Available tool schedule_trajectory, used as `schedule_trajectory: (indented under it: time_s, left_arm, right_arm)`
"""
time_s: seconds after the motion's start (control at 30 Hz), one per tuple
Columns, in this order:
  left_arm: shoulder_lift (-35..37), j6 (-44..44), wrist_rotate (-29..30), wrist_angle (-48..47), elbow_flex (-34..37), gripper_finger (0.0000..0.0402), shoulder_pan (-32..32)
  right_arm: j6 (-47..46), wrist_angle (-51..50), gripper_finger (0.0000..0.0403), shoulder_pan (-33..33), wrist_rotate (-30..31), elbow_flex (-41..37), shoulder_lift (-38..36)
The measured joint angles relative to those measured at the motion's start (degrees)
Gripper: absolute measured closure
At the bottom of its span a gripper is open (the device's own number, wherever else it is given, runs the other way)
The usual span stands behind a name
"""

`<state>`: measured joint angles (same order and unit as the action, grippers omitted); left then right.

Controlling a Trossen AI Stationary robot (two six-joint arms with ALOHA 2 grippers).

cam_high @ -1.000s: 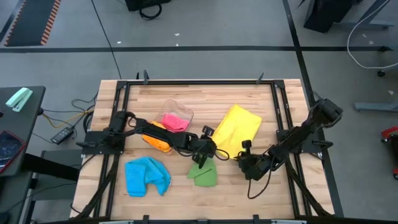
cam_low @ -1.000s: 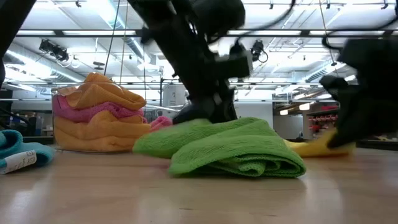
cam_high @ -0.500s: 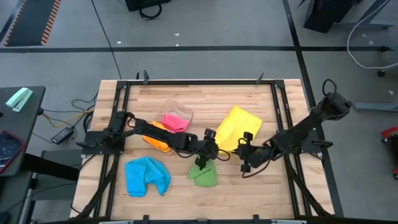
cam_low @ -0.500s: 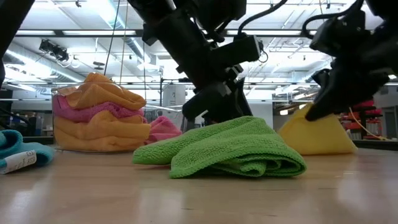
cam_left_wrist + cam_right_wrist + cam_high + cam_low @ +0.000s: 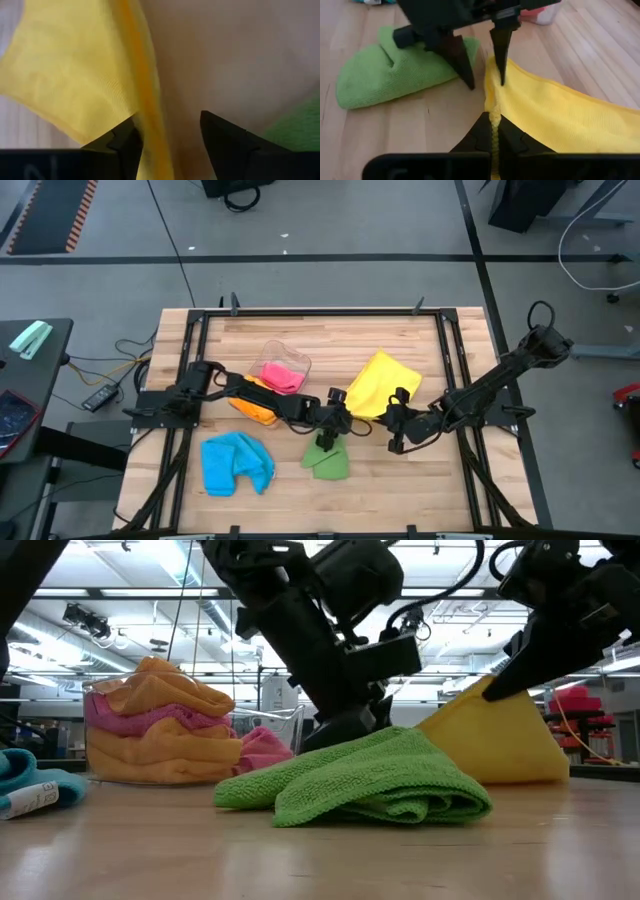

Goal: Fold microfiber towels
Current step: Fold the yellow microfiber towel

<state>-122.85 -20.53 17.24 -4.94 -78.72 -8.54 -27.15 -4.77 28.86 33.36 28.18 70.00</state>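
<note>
**Yellow towel pinched by R gripper; L gripper open at its edge**

1. Table [image 5: 300, 330]: wood top w/ black frame rails along the sides. All towels lie inside the frame.

2. Yellow towel [image 5: 385, 380]: largest cloth, on the right half of the table. Its near corner is lifted off the wood; the far part lies flat. In the low view it stands as a raised peak [image 5: 500, 740] behind the green towel.

3. Blue towel [image 5: 235, 463]: bunched, front-left area of the table, well apart from both grippers. Low view shows only its edge [image 5: 30, 785], w/ a white label.

4. Green towel [image 5: 327, 461]: folded, front-centre, just beside the L gripper. Low view: a soft folded heap [image 5: 370, 780] nearest the camera.

5. Clear tub [image 5: 285, 365]: back-left of centre, holds a pink towel [image 5: 280, 375]; an orange towel [image 5: 252, 402] lies against its front side. Low view shows orange and pink layers stacked in the tub [image 5: 160, 730], plus a pink piece [image 5: 262, 748] in the tub to their right.

6. R gripper [image 5: 494, 131]: at table centre-right, jaws together, clamped on the lifted yellow edge. Cloth runs up between the fingers.

7. L gripper [image 5: 170, 137]: centre of table, between green and yellow towels, jaws apart. One finger [image 5: 125, 142] touches the yellow edge; the other [image 5: 225, 135] is clear of it. Nothing is gripped. R wrist view shows both its tips pointing down, straddling the yellow fold near the green towel.
</note>
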Motion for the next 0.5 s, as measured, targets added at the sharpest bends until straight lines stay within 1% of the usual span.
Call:
schedule_trajectory:
  time_s: [0.1, 0.23, 0.37, 0.5]
  left_arm:
    - [0.0, 0.6, 1.0, -0.4, 0.0, 0.0216, 0.7]
    - [-0.2, 1.3, 3.1, -1.6, 0.0, 0.0253, 1.4]
    - [-0.2, -1.0, 3.7, -2.6, 0.0, 0.0308, 1.3]
    - [-0.2, -2.6, 3.6, -3.6, -0.9, 0.0379, 0.4]
  right_arm:
    - [-1.3, -1.5, 0.0393, 0.0, -0.1, 0.0, 0.1]
    - [-2.4, -2.6, 0.0393, 0.2, -0.8, 0.0, 0.3]
    - [-2.7, -2.8, 0.0393, 0.9, -0.9, 0.0, -0.3]
    - [-3.0, -3.2, 0.0393, 0.9, -2.2, 0.0, -0.7]
